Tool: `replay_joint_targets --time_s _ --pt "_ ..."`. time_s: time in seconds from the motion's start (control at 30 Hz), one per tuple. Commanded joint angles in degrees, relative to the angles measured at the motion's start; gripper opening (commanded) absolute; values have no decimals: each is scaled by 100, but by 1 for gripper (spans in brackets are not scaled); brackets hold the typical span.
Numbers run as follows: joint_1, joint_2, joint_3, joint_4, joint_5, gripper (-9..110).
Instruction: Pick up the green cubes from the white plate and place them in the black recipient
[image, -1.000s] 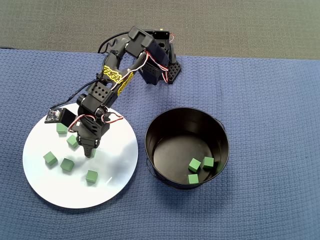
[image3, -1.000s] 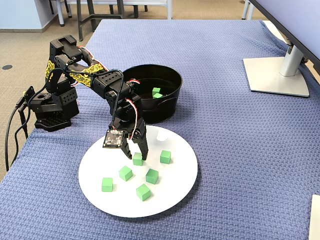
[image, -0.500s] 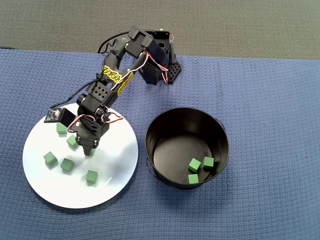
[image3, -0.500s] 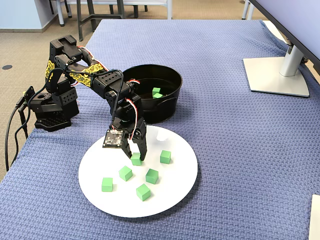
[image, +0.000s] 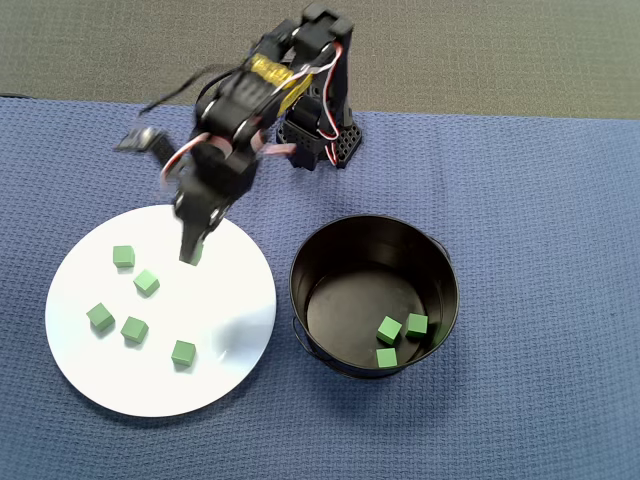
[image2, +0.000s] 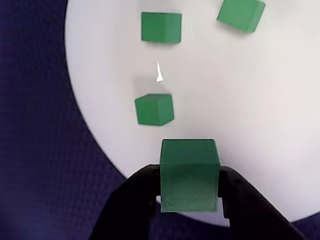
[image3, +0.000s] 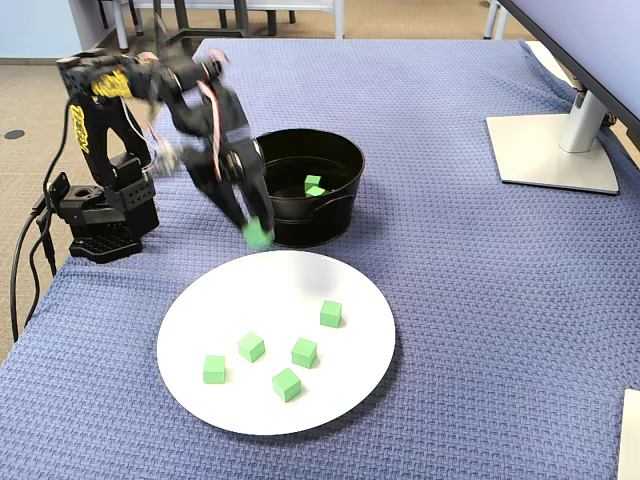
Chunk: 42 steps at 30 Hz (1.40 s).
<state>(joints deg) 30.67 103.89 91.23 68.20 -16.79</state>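
Observation:
My gripper (image: 190, 250) is shut on one green cube (image: 193, 256) and holds it in the air over the white plate's (image: 230, 300) edge nearest the arm base. The wrist view shows that cube (image2: 189, 172) clamped between both black fingers, with three loose cubes (image2: 154, 109) on the plate (image2: 250, 100) below. Several more green cubes (image: 134, 329) lie on the plate's left half in the overhead view. The black recipient (image: 440, 262) stands right of the plate with three cubes (image: 389, 329) inside. In the fixed view the held cube (image3: 258, 234) hangs just in front of the recipient's wall (image3: 300, 225).
The arm's black base (image: 322, 140) sits at the cloth's far edge in the overhead view. A blue woven cloth (image3: 480, 300) covers the table. A monitor stand (image3: 555, 150) stands at the far right of the fixed view.
The gripper closed on a cube on the plate, then lifted it and swung up and back toward the arm base and the recipient. The other cubes have not moved.

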Motion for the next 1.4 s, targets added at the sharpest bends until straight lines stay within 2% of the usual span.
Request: replay_joint_targets --time_s 0.0,0.17,0.53,0.57,0.63,0.8,0.87,1.03,1.2,1.37 --pt "-325 1556 668 193 114 0" --pt "-1046 2698 2065 -158 255 0" --pt "-3208 2382 1837 -308 1011 0" --pt "-3428 2241 1723 -290 1063 4" --pt "-3885 1916 1494 -281 1063 27" --pt "-4254 1336 826 -105 1283 37" --pt "-4104 1564 765 -9 1134 38" --pt "-2927 1784 431 299 554 17" --pt "-1248 1494 703 -229 -220 1" --pt "-97 677 896 -844 -844 0"
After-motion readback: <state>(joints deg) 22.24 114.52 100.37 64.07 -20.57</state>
